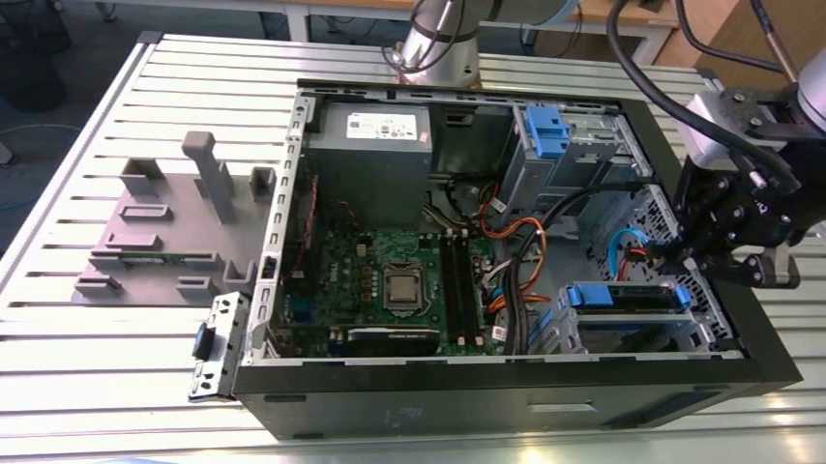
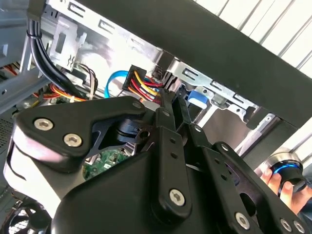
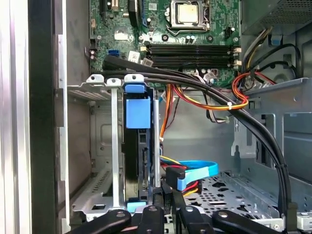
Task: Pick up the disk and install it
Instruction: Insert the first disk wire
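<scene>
Open computer case [image 1: 516, 406] on the slatted bench [image 1: 116, 406], motherboard [image 1: 387, 280] and power supply [image 1: 374, 155] exposed; grey plastic stand [image 1: 168, 232] beside it, toward the bench's edge at the exterior view's left.

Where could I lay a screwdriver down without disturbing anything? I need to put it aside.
The slatted table is bare in front of the grey stand, and again behind it, left of the computer case. Inside the case it is crowded: motherboard, cables, and the gripper by the disk.
</scene>
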